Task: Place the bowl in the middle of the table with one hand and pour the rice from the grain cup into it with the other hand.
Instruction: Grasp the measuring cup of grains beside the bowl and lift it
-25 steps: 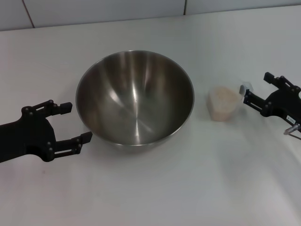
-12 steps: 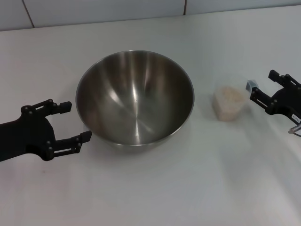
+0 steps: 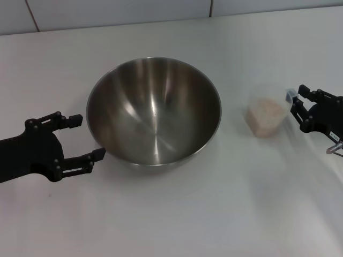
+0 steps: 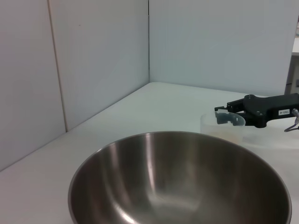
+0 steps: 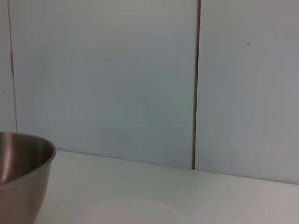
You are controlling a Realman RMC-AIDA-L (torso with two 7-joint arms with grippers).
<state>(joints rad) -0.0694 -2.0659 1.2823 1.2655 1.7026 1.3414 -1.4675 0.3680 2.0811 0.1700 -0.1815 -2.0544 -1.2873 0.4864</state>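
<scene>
The steel bowl stands empty in the middle of the white table. My left gripper is open just left of the bowl, its fingers apart from the rim. The clear grain cup, holding pale rice, is right of the bowl. My right gripper is at the cup's right side, closing on its rim. The left wrist view shows the bowl, and beyond it the cup with the right gripper at its rim. The right wrist view shows the bowl's side and faintly the cup's rim.
A pale panelled wall runs along the table's far edge, with vertical seams. White tabletop lies in front of the bowl and between bowl and cup.
The right gripper and the cup have moved to the right, away from the bowl, and the cup has gone from tilted to upright. The left gripper and the bowl have not moved.
</scene>
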